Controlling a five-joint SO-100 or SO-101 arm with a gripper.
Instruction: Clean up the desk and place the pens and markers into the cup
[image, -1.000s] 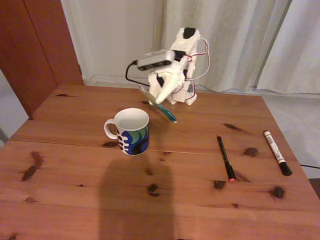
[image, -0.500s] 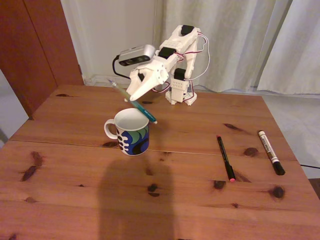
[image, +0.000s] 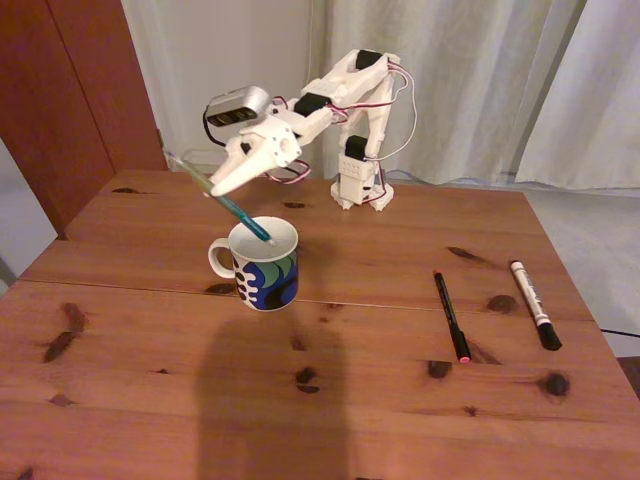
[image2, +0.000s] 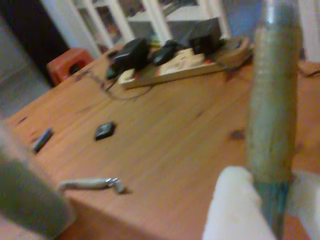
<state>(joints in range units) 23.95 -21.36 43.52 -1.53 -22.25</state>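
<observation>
Fixed view: white two-finger gripper (image: 215, 187) clamps the slim teal-green pen (image: 225, 200), tip over the patterned white ceramic mug (image: 262, 262); thin black pen (image: 451, 316) and white black-capped marker (image: 530, 302) remain on the pine desk (image: 350, 390).

One cup (image: 264, 266), one teal pen (image: 232, 207), one black pen (image: 451, 316), one marker (image: 534, 305).

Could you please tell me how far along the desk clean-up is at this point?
Nothing is in the cup yet. In hand: the gripper holds the teal pen tilted, its lower tip over the cup's opening in the fixed view, so the first drop looks close. Left: the black pen and the white marker lie on the desk to the right.
</observation>
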